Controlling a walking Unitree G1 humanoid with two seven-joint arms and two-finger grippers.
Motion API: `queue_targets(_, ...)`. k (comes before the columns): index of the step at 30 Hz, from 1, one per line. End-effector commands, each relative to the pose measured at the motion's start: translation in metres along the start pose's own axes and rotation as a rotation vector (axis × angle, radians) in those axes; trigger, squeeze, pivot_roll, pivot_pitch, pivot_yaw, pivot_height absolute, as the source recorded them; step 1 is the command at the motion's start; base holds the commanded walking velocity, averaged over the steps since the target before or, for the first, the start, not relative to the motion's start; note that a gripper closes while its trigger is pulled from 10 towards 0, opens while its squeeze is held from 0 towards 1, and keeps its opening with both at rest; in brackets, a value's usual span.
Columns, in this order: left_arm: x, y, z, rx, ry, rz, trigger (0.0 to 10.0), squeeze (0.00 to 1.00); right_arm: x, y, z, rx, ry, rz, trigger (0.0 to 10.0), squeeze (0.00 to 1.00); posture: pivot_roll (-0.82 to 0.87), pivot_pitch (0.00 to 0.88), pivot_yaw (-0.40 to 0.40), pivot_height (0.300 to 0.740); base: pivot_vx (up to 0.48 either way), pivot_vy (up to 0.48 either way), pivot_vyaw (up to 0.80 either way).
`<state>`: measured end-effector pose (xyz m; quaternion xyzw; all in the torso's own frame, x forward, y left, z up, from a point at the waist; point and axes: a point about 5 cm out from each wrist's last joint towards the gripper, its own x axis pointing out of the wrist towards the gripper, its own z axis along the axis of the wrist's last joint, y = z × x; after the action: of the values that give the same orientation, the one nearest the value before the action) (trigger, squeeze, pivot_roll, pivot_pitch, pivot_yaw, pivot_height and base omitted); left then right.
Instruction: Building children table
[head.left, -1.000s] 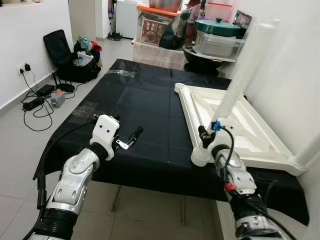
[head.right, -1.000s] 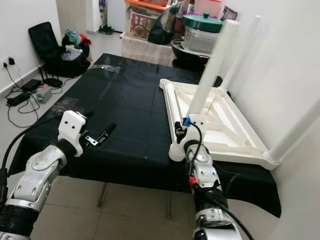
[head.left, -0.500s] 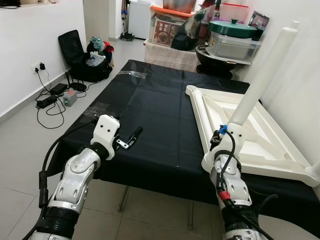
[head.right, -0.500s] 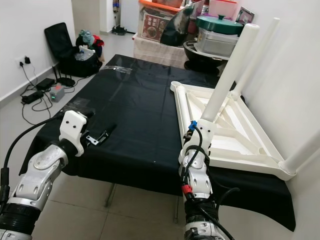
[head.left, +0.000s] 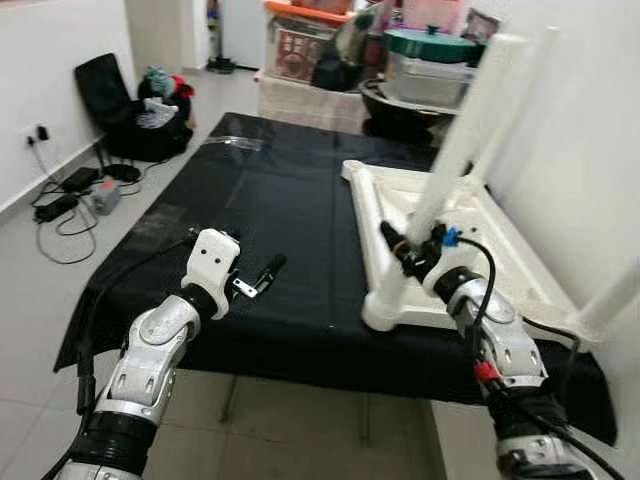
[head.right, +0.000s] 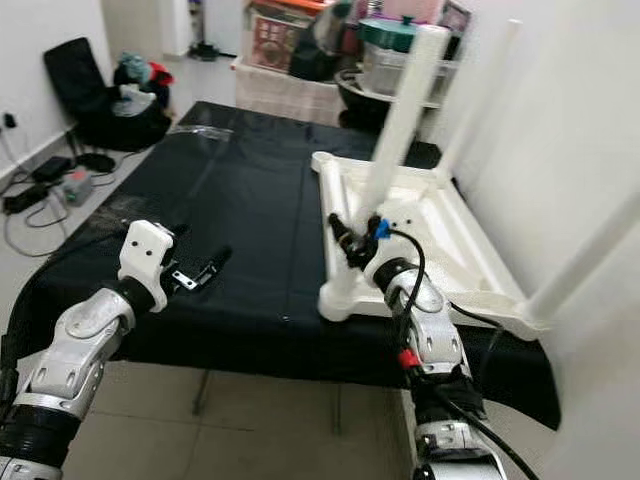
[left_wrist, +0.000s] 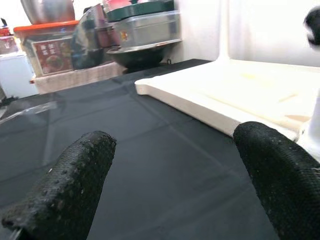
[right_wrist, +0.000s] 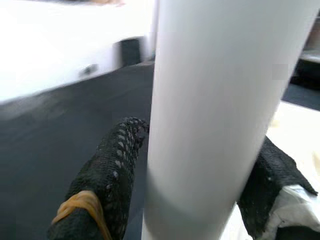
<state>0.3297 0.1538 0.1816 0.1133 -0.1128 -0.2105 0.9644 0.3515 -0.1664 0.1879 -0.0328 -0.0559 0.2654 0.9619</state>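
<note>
Here a white tabletop (head.left: 500, 262) lies upside down on a black cloth (head.left: 270, 200) that covers a table, filling the cloth's right side with its right edge next to the wall (head.left: 590, 150). A white leg (head.left: 462, 140) stands up from the tabletop's near left corner, leaning a little, and the right gripper (head.left: 405, 250) is open around it low down, one black finger on either side of the tube, as the right wrist view shows with a gap between the left finger and the leg (right_wrist: 215, 110). A second leg (head.right: 480, 90) rises at the tabletop's far side, close to the wall, and a third (head.left: 615, 295) slants up from its near right corner. The left gripper (head.left: 262, 275) hovers above the cloth near the near edge, left of the tabletop and well apart from it; its fingers (left_wrist: 65, 185) are spread wide with nothing between them, and the left wrist view looks past them to the tabletop's edge (left_wrist: 200, 107). Beyond the far edge of the cloth stand stacked boxes (head.left: 300, 55) and a pot with a green lid (head.left: 432, 45). On the floor to the left lie a black bag (head.left: 120, 110) and some cables (head.left: 60, 205) by the wall.
</note>
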Motion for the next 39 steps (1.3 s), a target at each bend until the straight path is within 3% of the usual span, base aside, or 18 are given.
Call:
queue_targets(1, 0.002, -0.001, 0.002, 0.008, -0.011, -0.009, 10.0, 0.0, 0.004, 0.013, -0.007, 0.003, 0.03, 0.115, 10.0, 0.0, 0.12, 0.0, -0.146, 0.74, 0.0, 0.0, 0.0)
queue_targets(9, 0.0, -0.001, 0.001, 0.011, -0.011, -0.004, 10.0, 0.0, 0.025, 0.016, -0.02, 0.061, 0.088, 0.056, 10.0, 0.0, 0.14, 0.0, -0.16, 0.74, 0.0, 0.0, 0.0)
queue_targets(17, -0.002, 0.002, 0.002, 0.017, -0.007, -0.002, 10.0, 0.0, 0.029, 0.019, -0.024, 0.091, 0.086, 0.061, 10.0, 0.0, 0.15, 0.0, -0.162, 0.74, 0.0, 0.0, 0.0)
queue_targets(18, -0.002, 0.003, 0.002, 0.02, -0.008, -0.003, 10.0, 0.0, 0.03, 0.016, -0.022, 0.111, 0.074, 0.039, 4.7, 0.0, 0.15, 0.0, -0.162, 0.74, 0.0, 0.0, 0.0)
queue_targets(19, -0.002, 0.003, 0.002, 0.02, -0.008, -0.003, 10.0, 0.0, 0.03, 0.016, -0.022, 0.111, 0.074, 0.039, 4.7, 0.0, 0.15, 0.0, -0.162, 0.74, 0.0, 0.0, 0.0)
queue_targets(20, -0.001, 0.002, 0.002, 0.019, -0.008, -0.003, 10.0, 0.0, 0.029, 0.008, -0.025, 0.111, 0.094, -0.043, 0.0, 0.0, 0.14, 0.0, -0.158, 0.74, 0.0, 0.0, 0.0)
queue_targets(23, 0.0, -0.001, 0.001, 0.012, -0.009, -0.004, 10.0, 0.0, 0.026, -0.006, -0.029, 0.094, 0.126, -0.207, 0.0, 0.0, 0.14, 0.0, -0.156, 0.74, 0.0, 0.0, 0.0)
queue_targets(28, 0.0, -0.003, 0.001, 0.009, -0.009, -0.008, 10.0, 0.0, 0.023, -0.01, -0.032, 0.102, 0.134, -0.269, 0.0, 0.0, 0.13, 0.0, -0.152, 0.74, 0.0, 0.0, 0.0)
queue_targets(29, -0.001, -0.004, 0.001, 0.006, -0.008, -0.013, 10.0, 0.0, 0.016, -0.018, -0.037, 0.1, 0.159, -0.416, 0.0, 0.0, 0.14, 0.0, -0.15, 0.74, 0.0, 0.0, 0.0)
queue_targets(31, -0.002, -0.002, 0.0, 0.011, -0.001, -0.01, 10.0, 0.0, -0.015, -0.031, -0.055, 0.136, 0.231, -0.858, 0.0, 0.0, 0.13, 0.0, -0.148, 0.74, 0.0, 0.0, 0.0)
queue_targets(34, -0.002, -0.002, 0.0, 0.011, -0.001, -0.01, 10.0, 0.0, -0.015, -0.031, -0.055, 0.136, 0.231, -0.858, 0.0, 0.0, 0.13, 0.0, -0.148, 0.74, 0.0, 0.0, 0.0)
queue_targets(35, -0.001, 0.0, 0.001, 0.014, 0.001, -0.004, 10.0, 0.0, -0.034, -0.028, -0.065, 0.181, 0.256, -1.06, 0.0, 0.0, 0.12, 0.0, -0.139, 0.74, 0.0, 0.0, 0.0)
queue_targets(36, -0.001, 0.0, 0.001, 0.014, 0.001, -0.004, 10.0, 0.0, -0.034, -0.028, -0.065, 0.181, 0.256, -1.06, 0.0, 0.0, 0.12, 0.0, -0.139, 0.74, 0.0, 0.0, 0.0)
queue_targets(37, 0.0, 0.001, -0.001, 0.018, 0.008, 0.006, 10.0, 0.0, -0.049, -0.019, -0.071, 0.206, 0.277, -1.179, 0.0, 0.0, 0.11, 0.0, -0.128, 0.74, 0.0, 0.0, 0.0)
queue_targets(39, 0.003, -0.004, -0.002, 0.011, 0.01, 0.005, 10.0, 0.0, -0.061, -0.004, -0.069, 0.222, 0.264, -1.253, 0.0, 0.0, 0.09, 0.0, -0.122, 0.74, 0.0, 0.0, 0.0)
